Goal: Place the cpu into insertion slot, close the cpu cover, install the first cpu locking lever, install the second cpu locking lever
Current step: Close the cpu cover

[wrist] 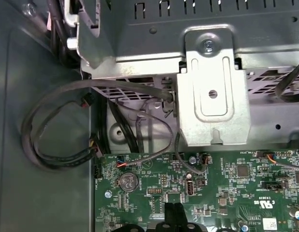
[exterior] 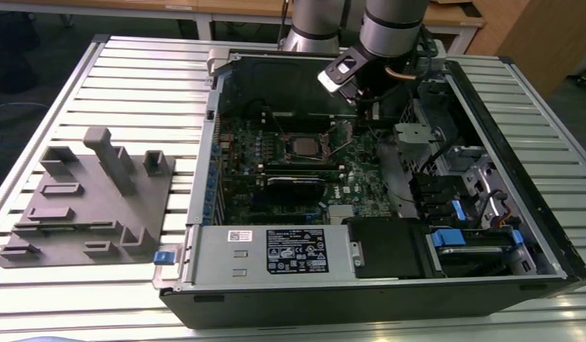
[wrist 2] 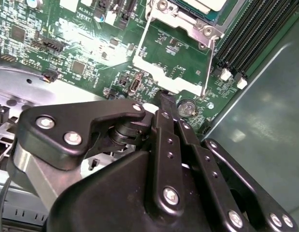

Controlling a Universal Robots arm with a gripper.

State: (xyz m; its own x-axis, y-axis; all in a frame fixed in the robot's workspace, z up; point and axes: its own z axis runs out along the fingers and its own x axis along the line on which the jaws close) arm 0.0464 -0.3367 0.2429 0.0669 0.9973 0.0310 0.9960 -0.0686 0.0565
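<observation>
- I am holding my end effector [wrist 2: 163, 99] with its fingers pressed together, pinching nothing, just beside the free edge of the cpu cover [wrist 2: 161, 72] in the second wrist view.
- The cpu [wrist 2: 207, 4] is sitting in the insertion slot [wrist 2: 184, 19], and the cover is standing swung open, away from it.
- I am judging that a clean close means pushing at that free edge in an arc about the hinge, clear of the wire lever [wrist 2: 208, 65].

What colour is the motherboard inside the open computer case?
The flat motherboard is green; clearest in the first wrist view.
</observation>
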